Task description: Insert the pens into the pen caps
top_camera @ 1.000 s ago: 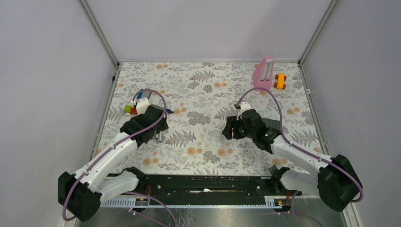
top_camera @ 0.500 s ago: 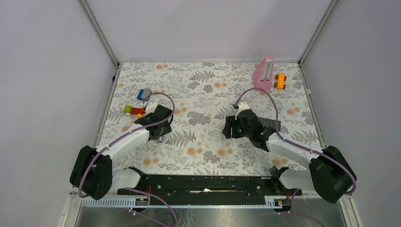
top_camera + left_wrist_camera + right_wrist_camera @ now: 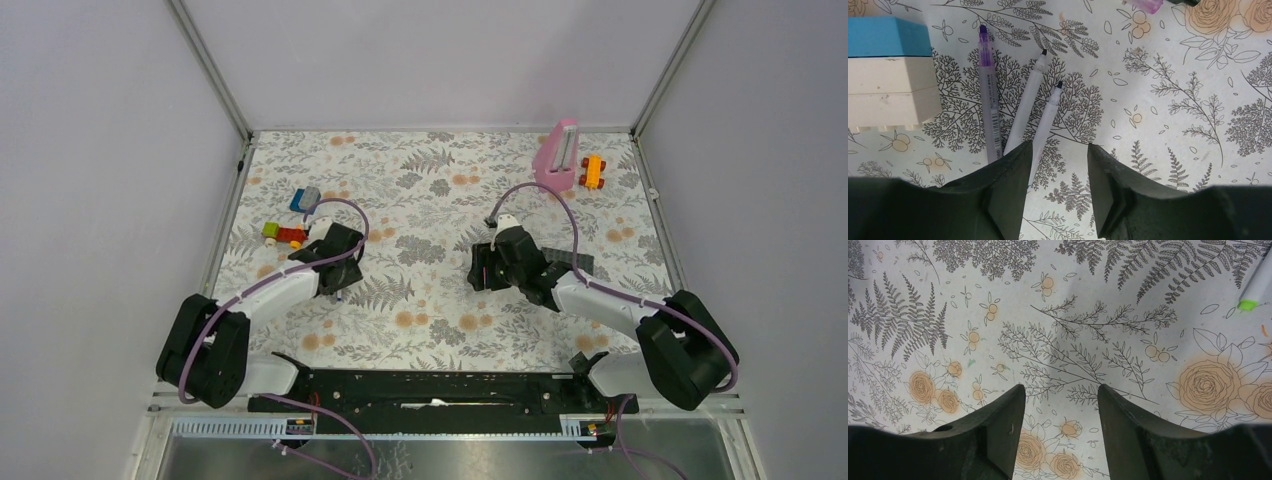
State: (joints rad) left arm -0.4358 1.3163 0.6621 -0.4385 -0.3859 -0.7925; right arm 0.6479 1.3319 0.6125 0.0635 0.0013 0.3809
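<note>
- The left gripper has its jaws apart with nothing clamped. It hangs low over the pens, placed so that the gap lines up with the back end of one barrel.
- The pens lie fanned on the floral table cover, tips pointing away from the gripper. The purple-tipped pen lies just beside a blue-and-white block. The middle pen and the nearest pen are dark-tipped.
- The nearest pen's back end meets the inner edge of one finger. Whether they touch cannot be told.
- The right gripper has its jaws apart and empty, over bare cover. It is probably positioned to take a cap.
- A green-ended white barrel lies well apart from the right gripper, cut off by the frame edge.
- A small purple tube at the far edge may be a cap, but it is cropped too closely to confirm.
</note>
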